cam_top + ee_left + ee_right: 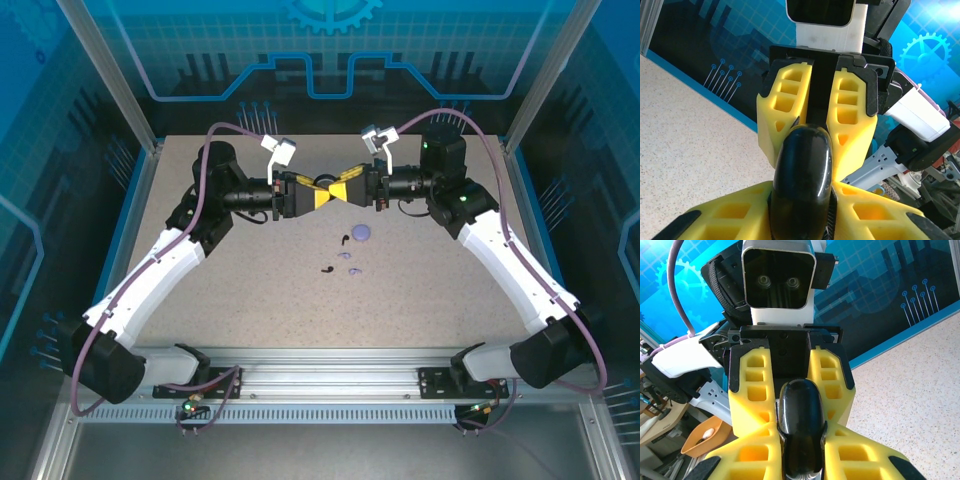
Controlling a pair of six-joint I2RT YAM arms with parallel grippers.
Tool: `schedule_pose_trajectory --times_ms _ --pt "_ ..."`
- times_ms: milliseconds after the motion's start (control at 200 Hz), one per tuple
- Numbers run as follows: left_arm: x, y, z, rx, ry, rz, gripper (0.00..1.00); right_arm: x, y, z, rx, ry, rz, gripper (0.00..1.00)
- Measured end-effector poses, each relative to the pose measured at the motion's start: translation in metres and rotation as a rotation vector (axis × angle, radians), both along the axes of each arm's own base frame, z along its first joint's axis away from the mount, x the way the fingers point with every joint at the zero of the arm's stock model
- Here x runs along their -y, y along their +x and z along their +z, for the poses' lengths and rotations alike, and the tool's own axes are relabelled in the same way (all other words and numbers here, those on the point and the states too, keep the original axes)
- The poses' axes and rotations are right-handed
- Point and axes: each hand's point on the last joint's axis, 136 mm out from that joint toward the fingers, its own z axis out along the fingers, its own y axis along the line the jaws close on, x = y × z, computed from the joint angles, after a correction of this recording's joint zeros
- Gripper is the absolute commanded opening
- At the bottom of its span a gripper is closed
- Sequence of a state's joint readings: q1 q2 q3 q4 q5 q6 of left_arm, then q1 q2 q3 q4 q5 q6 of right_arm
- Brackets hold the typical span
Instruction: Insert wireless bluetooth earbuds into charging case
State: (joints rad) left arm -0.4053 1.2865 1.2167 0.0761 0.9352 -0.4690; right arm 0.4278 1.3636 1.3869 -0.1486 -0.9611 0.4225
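Top external view shows two arms reaching in from the sides and meeting in the middle, up above the table (250,290). The left hand (322,194) and the right hand (348,186) point at each other, and their yellow tips come together.

Left wrist view shows a shiny black case (802,170) between the two hands. The left hand's yellow fingers (730,215) are on both sides of it, and this hand is closing around the black case. The right hand's fingers sit at the far end of the case, one on each side.

Right wrist view shows the same black case squeezed between the right hand's own yellow fingers (755,455). This hand is closed tight on the case.

Down on the table, near the middle, lie the tiny earbuds (345,257). Some are black and some are light purple. They lie apart from each other. A round purple case (361,232) sits just beside them, a bit farther back. The earbuds are well below the two hands, and no hand touches them.
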Motion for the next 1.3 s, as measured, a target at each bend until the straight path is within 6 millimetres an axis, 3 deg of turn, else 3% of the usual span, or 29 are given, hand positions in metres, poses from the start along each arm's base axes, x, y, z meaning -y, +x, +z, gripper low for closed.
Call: schedule_pose_trajectory --times_ms 125,240,440,645,755,1145,1300 --pt "0.0 0.0 0.001 0.006 0.001 0.0 0.17 0.0 0.0 0.0 0.0 -0.001 -0.001 0.16" --pt "0.0 0.0 0.001 0.004 0.001 0.0 0.16 0.001 0.0 0.001 0.0 -0.004 -0.001 0.18" --pt "0.0 -0.002 -0.003 0.006 0.031 0.001 0.16 0.001 0.0 -0.004 0.015 -0.039 -0.02 0.49" --pt "-0.001 -0.001 -0.003 0.071 0.068 0.026 0.18 0.008 -0.003 -0.008 0.051 -0.098 -0.059 0.59" --pt "-0.003 -0.004 -0.005 0.129 0.082 0.022 0.25 0.012 -0.008 -0.004 0.079 -0.117 -0.052 0.61" --pt "-0.002 -0.019 -0.004 0.235 0.086 -0.059 0.25 0.017 -0.028 0.011 0.131 -0.151 0.006 0.61" --pt "-0.002 -0.024 -0.007 0.229 0.088 -0.087 0.25 0.015 -0.026 0.014 0.138 -0.159 0.02 0.61"
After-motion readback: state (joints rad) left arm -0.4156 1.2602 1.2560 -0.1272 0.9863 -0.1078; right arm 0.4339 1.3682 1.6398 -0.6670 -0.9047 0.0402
